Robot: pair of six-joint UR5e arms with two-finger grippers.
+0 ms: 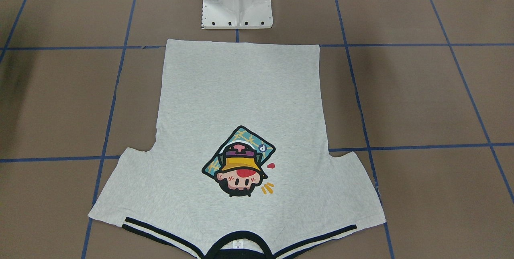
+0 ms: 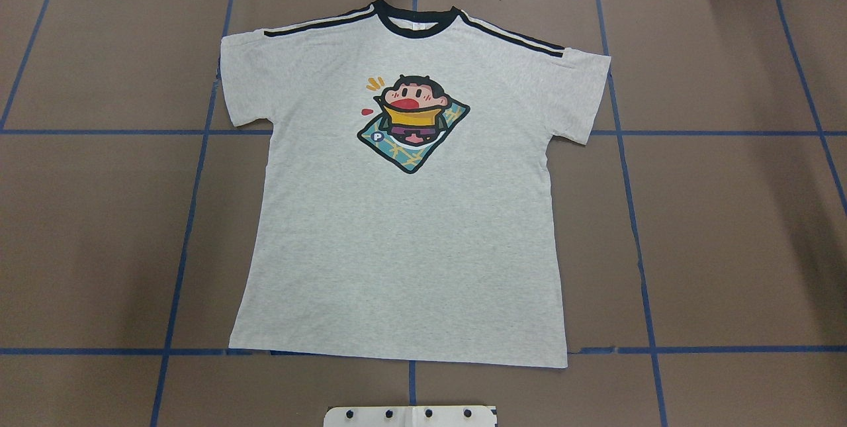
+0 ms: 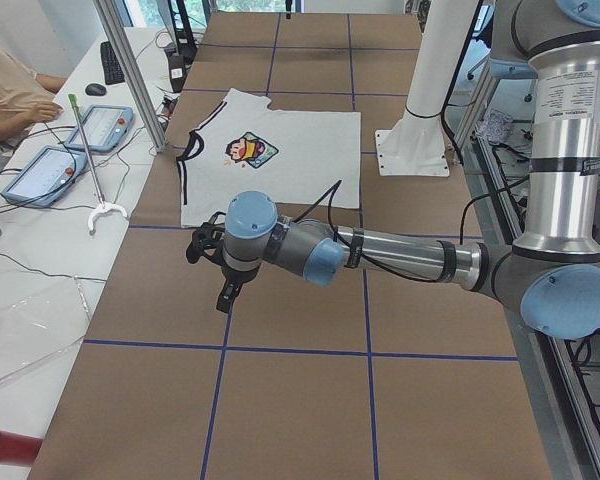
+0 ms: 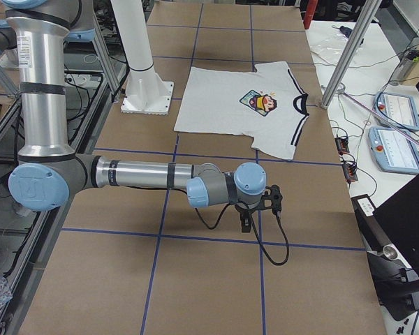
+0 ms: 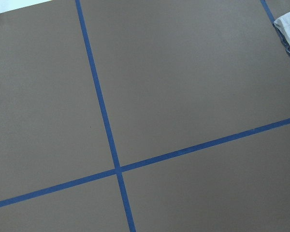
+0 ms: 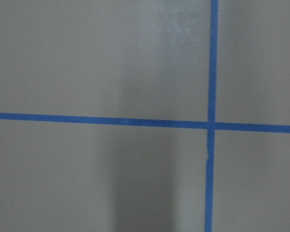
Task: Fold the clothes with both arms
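The light heather-grey T-shirt (image 2: 397, 248) lies flat and spread out on the brown table, print side up. Its black collar (image 2: 417, 20) points away from the robot's base. It also shows in the front-facing view (image 1: 241, 86) and in both side views (image 3: 300, 165) (image 4: 223, 105). My left gripper (image 3: 212, 270) hovers over bare table beside the shirt's left sleeve, apart from it. My right gripper (image 4: 258, 209) hovers over bare table beyond the right sleeve. I cannot tell whether either is open or shut. One sleeve corner (image 5: 287, 24) shows in the left wrist view.
The white pedestal (image 1: 237, 2) stands just behind the shirt's hem. Blue tape lines (image 2: 192, 215) divide the table into squares. Tablets (image 3: 100, 125) (image 4: 394, 108), cables and a person's arm (image 3: 10, 95) are on the operators' side, past metal frame posts (image 3: 130, 70).
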